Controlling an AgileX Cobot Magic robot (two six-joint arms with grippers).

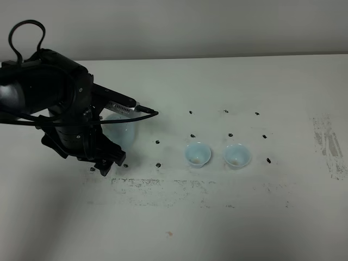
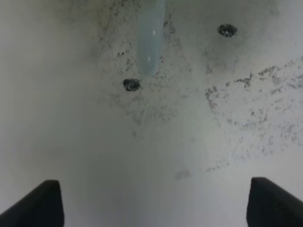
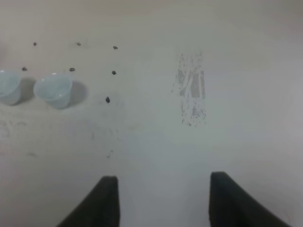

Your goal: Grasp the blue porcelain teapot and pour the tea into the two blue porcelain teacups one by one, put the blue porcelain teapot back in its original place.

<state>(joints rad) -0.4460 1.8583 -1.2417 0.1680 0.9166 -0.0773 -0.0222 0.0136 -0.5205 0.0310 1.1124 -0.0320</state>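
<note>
The blue porcelain teapot [image 1: 123,134] stands at the left of the white table, mostly hidden behind my left arm. My left gripper [image 1: 106,162] hangs low just in front of it. In the left wrist view the left gripper [image 2: 155,182] is open wide with only bare table between its fingers, and a slim pale-blue part of the teapot [image 2: 150,40] shows beyond them. The two blue porcelain teacups [image 1: 197,154] [image 1: 237,155] stand upright side by side right of the teapot. My right gripper [image 3: 164,177] is open and empty, with both teacups [image 3: 53,90] [image 3: 8,87] far ahead of it.
Small black dot marks [image 1: 158,165] are scattered around the teapot and cups. A scuffed grey patch [image 1: 328,144] lies near the table's right edge, and a smudged band [image 1: 163,185] runs in front of the cups. The right arm is out of the exterior view.
</note>
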